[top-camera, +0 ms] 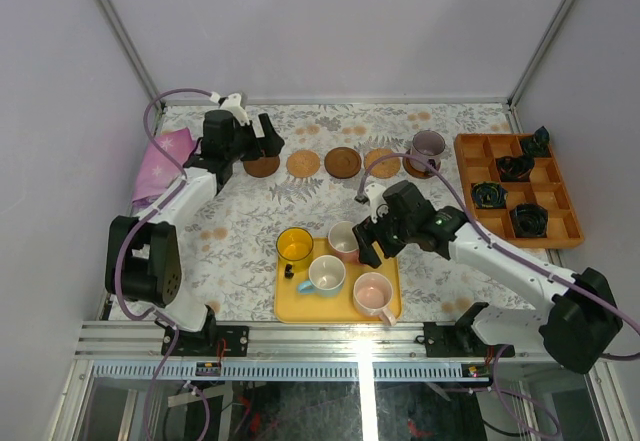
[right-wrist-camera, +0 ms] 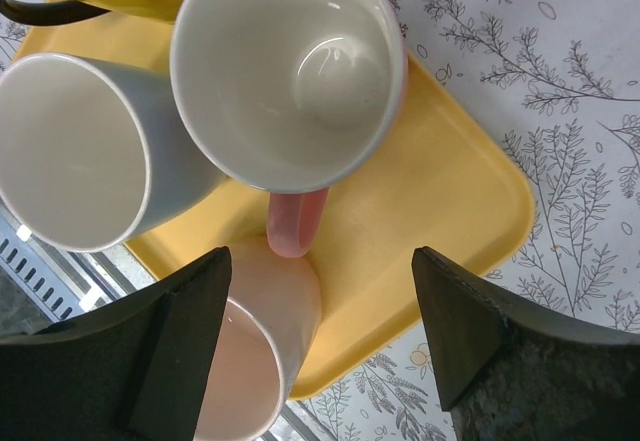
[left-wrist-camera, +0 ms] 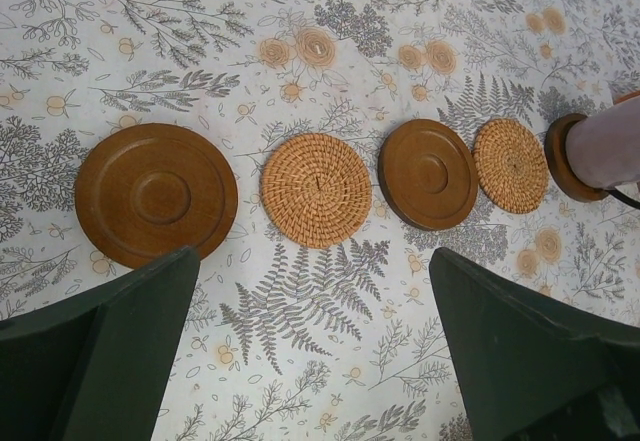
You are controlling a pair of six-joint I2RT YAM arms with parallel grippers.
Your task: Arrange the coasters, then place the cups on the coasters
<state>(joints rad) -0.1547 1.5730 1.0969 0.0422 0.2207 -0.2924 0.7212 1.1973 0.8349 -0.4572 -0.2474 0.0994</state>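
while both claws stand wide apart and grip nothing, the left gripper (left-wrist-camera: 315,261) hangs over the table (top-camera: 240,231) just on the near side of the coaster row (left-wrist-camera: 316,189), by the leftmost coaster (left-wrist-camera: 155,193); the right gripper (right-wrist-camera: 322,261) hangs over the tray (right-wrist-camera: 440,191), a pink cup (right-wrist-camera: 290,71) pointing its handle into the gap between the fingers, untouched. the row runs along the far side with small gaps, and the purple cup (top-camera: 428,146) stands on the rightmost coaster (top-camera: 418,169). crowding the pink cup on the tray are the blue cup (right-wrist-camera: 80,151), close against it, the yellow cup (top-camera: 294,246), and a second pink cup (right-wrist-camera: 255,351) partly hidden by one finger. an orange box (top-camera: 520,189) sits just right of the purple cup, a pink cloth (top-camera: 165,161) at the left edge. open table lies between row and tray, which sits at the near edge
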